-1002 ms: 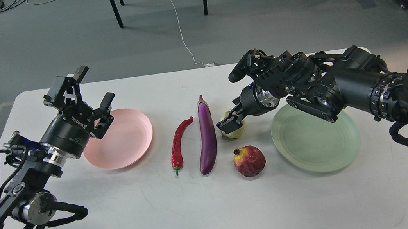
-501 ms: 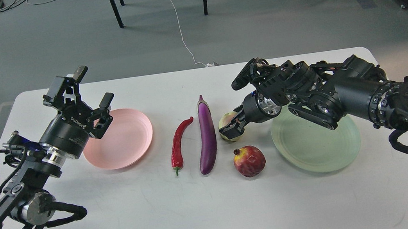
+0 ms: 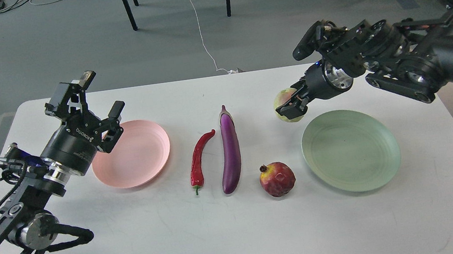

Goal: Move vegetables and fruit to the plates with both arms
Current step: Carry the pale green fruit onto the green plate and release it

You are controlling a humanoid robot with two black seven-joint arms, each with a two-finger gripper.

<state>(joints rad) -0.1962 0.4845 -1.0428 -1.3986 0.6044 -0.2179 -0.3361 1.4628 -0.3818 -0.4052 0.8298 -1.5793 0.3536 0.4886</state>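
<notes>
Yellow-green fruit [image 3: 287, 100] clamped in right gripper [image 3: 290, 107], aloft just beyond green plate [image 3: 351, 151]; left gripper [image 3: 94, 101] spread wide, empty, by pink plate [image 3: 134, 154]; chili [image 3: 198, 158], eggplant [image 3: 229, 149], pomegranate [image 3: 277, 179] on table [image 3: 224, 241] between plates.

**Colours on the white table**

The table [image 3: 241, 238] is plain white. One plate [image 3: 138, 156] is pale pink; the other plate [image 3: 350, 152] is pale green with faint concentric rings. The chili pepper [image 3: 199, 159] is glossy red with a small green stem. The eggplant [image 3: 230, 152] is shiny purple, darker at its tip. The pomegranate [image 3: 277, 179] is deep red with a yellowish patch. The bumpy fruit [image 3: 285, 101] is pale yellow-green, blushed pink. Both arms are black with silver joints.
</notes>
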